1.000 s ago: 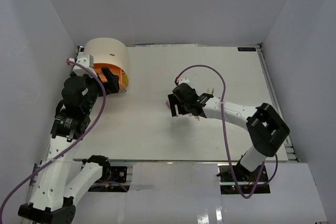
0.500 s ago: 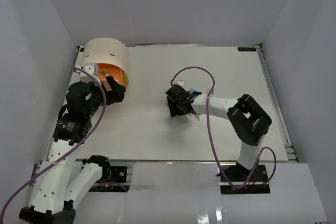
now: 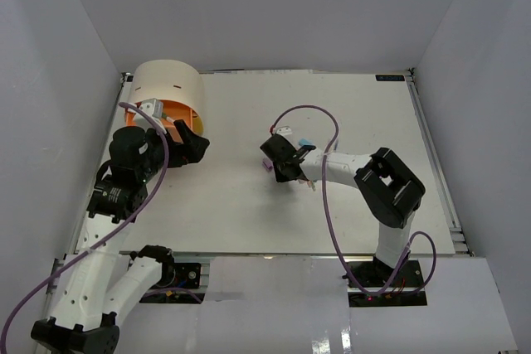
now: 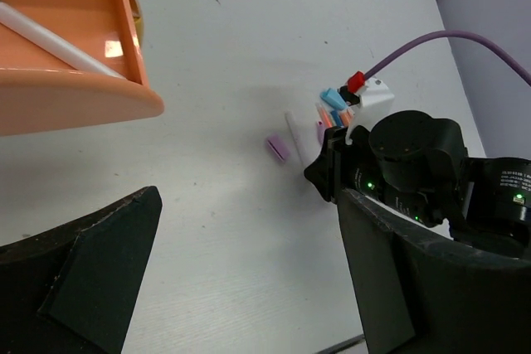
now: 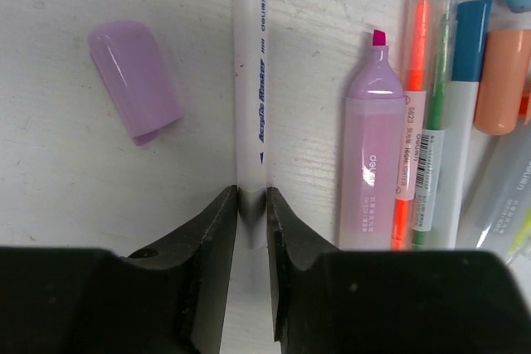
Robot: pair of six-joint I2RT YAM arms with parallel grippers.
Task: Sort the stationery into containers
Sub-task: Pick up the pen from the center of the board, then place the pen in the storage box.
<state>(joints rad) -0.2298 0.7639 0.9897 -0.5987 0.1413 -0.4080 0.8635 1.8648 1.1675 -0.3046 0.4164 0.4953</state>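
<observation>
Two fingers of the right claw (image 5: 251, 198) are pinched shut on the near end of a white pen (image 5: 249, 80), which lies on the tabletop (image 5: 83, 196) and runs straight ahead. Left of the claw, apart from the pen, lies a purple cap (image 5: 135, 80). Just beside the right finger lies an uncapped purple highlighter (image 5: 373, 172), then thin pens (image 5: 440, 122) packed side by side. The left claw (image 4: 249, 288) hangs wide open, holding nothing. Ahead to its left is the open orange drawer (image 4: 66, 97), with a white stick (image 4: 58, 39) inside.

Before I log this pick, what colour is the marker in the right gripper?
White marker, blue lettering; best in right wrist view.
</observation>
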